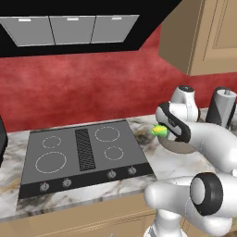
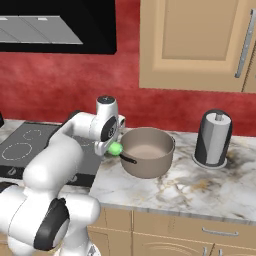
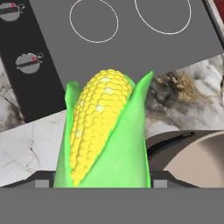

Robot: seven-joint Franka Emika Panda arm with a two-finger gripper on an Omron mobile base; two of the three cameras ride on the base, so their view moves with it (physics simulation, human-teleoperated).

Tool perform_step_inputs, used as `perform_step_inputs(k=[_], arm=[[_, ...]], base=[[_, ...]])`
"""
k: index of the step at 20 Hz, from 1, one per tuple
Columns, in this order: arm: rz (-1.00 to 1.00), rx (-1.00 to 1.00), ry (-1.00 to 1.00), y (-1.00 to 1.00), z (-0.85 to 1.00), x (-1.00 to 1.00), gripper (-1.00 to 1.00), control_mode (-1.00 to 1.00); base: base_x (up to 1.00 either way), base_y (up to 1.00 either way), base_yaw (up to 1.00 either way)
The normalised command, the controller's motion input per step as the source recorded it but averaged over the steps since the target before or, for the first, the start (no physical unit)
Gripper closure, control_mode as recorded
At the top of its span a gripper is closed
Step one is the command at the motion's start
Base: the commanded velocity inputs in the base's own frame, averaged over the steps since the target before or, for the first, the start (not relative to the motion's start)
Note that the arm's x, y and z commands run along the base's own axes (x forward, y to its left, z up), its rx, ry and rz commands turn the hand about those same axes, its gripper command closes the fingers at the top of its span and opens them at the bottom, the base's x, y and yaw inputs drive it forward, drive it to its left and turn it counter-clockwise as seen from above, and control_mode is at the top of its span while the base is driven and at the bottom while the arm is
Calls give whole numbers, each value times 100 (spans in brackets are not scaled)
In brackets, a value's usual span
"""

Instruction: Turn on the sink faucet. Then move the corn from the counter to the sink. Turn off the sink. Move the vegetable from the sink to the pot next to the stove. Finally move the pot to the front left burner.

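Hand view looks straight along the corn, a plump yellow cob of bumpy kernels wrapped in smooth bright green husk, standing up from the bottom edge where the gripper's dark finger tips sit on either side of it, jaws clamped on the cob. Just to its right curves the rim of the pot, dull grey-brown metal with a dark band handle. Behind lies the counter, white-grey marble with smoky, rusty veins, and beyond that the flat black stove with thin white ring outlines and silver knobs marked with small red dots.

From the right base view, the gripper hangs just beside the pot's left rim, the corn showing as a green tip above the counter. A dark cylindrical paper-towel holder stands upright to the right of the pot, apart from it. Tan wooden cabinets hang against the mottled red wall.
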Motion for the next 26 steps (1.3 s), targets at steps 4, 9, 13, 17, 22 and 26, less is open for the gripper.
perform_step_inputs(k=[4, 9, 13, 17, 22, 26], arm=[[-5, 0, 0, -76, 11, 32, 100, -100], [-3, 0, 0, -64, 3, 39, 100, -100], [0, -1, -1, -22, -10, 28, 100, -100], [0, -1, 1, -12, -13, 18, 100, -100], [0, 0, 0, -34, -13, 23, 100, -100], [0, 0, 0, -34, -28, 20, 100, -100]], base=[[0, 0, 0], [0, 0, 0], [0, 0, 0], [0, 0, 0], [0, 0, 0], [0, 0, 0]])
